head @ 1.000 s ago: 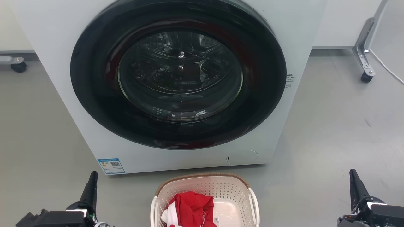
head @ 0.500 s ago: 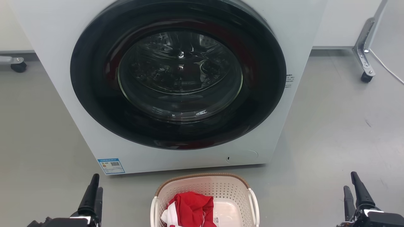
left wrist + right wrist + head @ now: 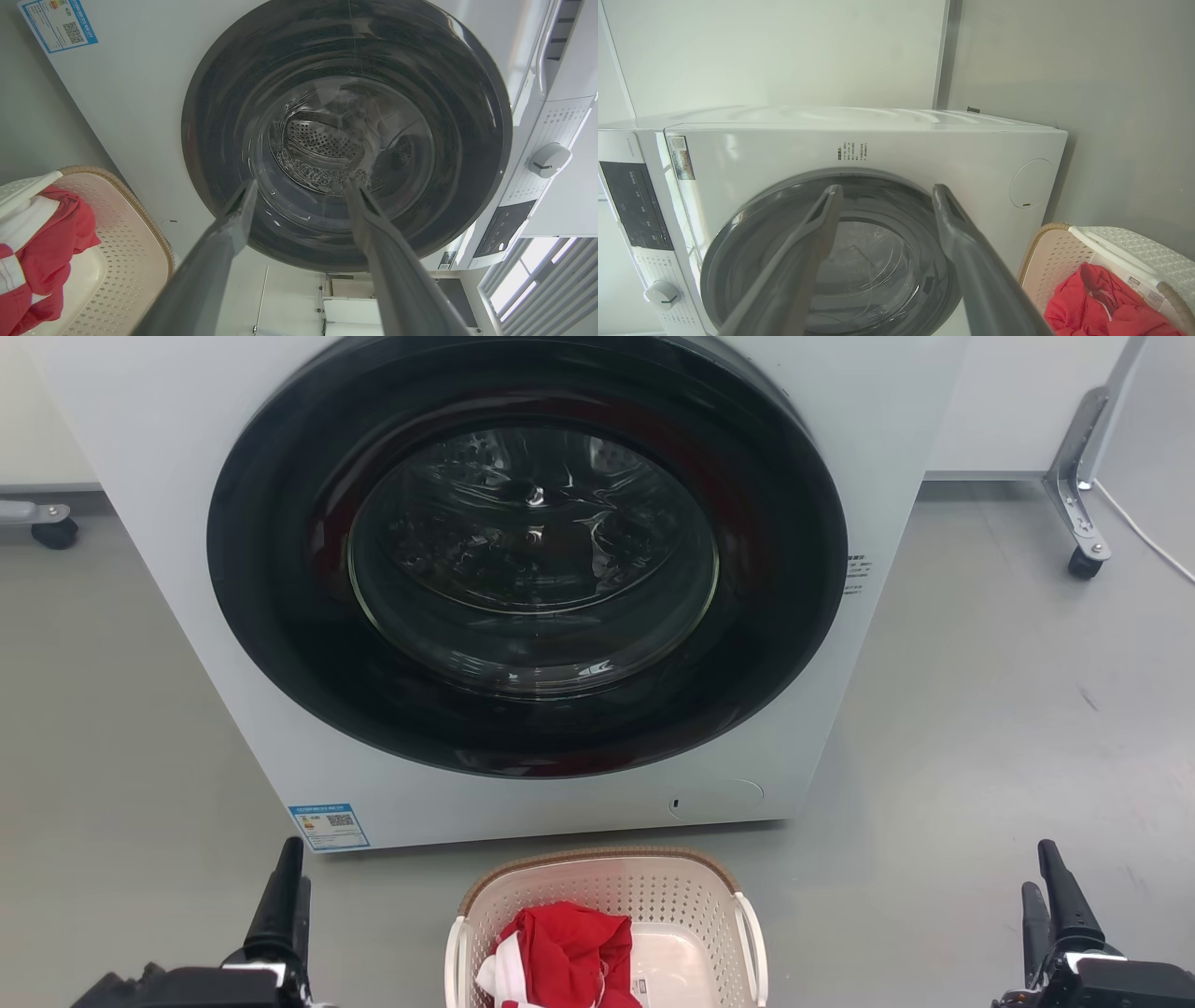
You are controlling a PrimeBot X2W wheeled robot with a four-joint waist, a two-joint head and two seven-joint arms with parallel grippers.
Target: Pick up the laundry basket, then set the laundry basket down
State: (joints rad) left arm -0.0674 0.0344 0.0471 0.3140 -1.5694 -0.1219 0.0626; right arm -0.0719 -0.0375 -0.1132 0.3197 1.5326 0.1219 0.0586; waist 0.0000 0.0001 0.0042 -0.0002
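Basket location: the small cream-white plastic laundry basket (image 3: 653, 894), rounded-rectangular with perforated sides, a brown woven-look rim and white loop handles, is found standing on the grey floor (image 3: 980, 756). It lies between the two sets of jaws and well apart from each. A crumpled red garment with white trim (image 3: 569, 947) is held inside it.

The left gripper (image 3: 295, 875) is seen with its two long dark fingers spread. A clear gap lies between them and nothing is gripped. In the left wrist view the basket lies off to the lower left of these fingers, not touched by them. Beyond the fingertips, the dark round glass door (image 3: 527, 551) of the white front-loading washing machine (image 3: 159, 523) is faced.

The right gripper (image 3: 1037, 868) is likewise parted and nothing is held. In the right wrist view the basket sits low and to the right of its fingers, clear of both. The same door is seen past its tips.

The washing machine stands just beyond the basket, on the far side from both sets of jaws. Contact between the basket rim and the machine front cannot be settled from the head view; a narrow strip of floor appears to separate them. A blue-bordered label (image 3: 329, 826) is noted on the machine's lower corner, just ahead of the left fingertips.
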